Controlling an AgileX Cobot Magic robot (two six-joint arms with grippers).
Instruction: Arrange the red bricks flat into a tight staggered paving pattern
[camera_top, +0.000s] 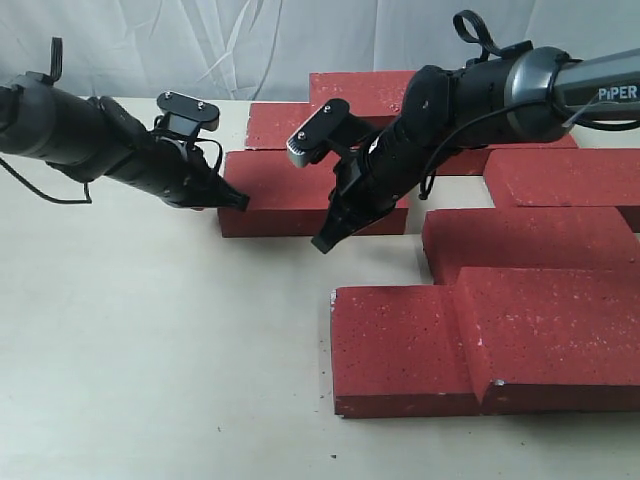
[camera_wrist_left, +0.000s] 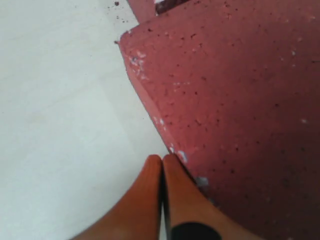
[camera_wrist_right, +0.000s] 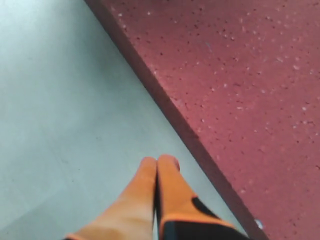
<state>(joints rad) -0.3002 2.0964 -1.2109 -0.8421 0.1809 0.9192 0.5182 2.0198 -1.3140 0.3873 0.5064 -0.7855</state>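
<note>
One pale table (camera_top: 150, 350), largest of all, bare to the left of and in front of the centre brick (camera_top: 300, 195).

At least seven red bricks (camera_top: 530, 240) counted in the exterior view, all lying flat (an eighth perhaps hidden behind the right arm; cannot tell). Centre brick with a long side toward the camera. Two more behind it, stepped back and to the right, touching. Two to its right in offset rows, touching. Two in front of it and to the right, side by side and touching, the right-hand one sitting a little higher than its neighbour.

Two dark arms. Left arm (camera_top: 90, 140) reaching in from the left of the centre brick. Right arm (camera_top: 480, 95) crossing above the bricks behind it and sloping down over its right half.

Two grippers, orange-fingered in the wrist views. Left gripper (camera_top: 238, 201) closed tight, holding nothing, tips at the centre brick's short left edge, touching or just beside it. Right gripper (camera_top: 324, 242) likewise closed with nothing between the fingers, tips low over the table just in front of the centre brick's long front edge, a narrow strip of table between.
</note>
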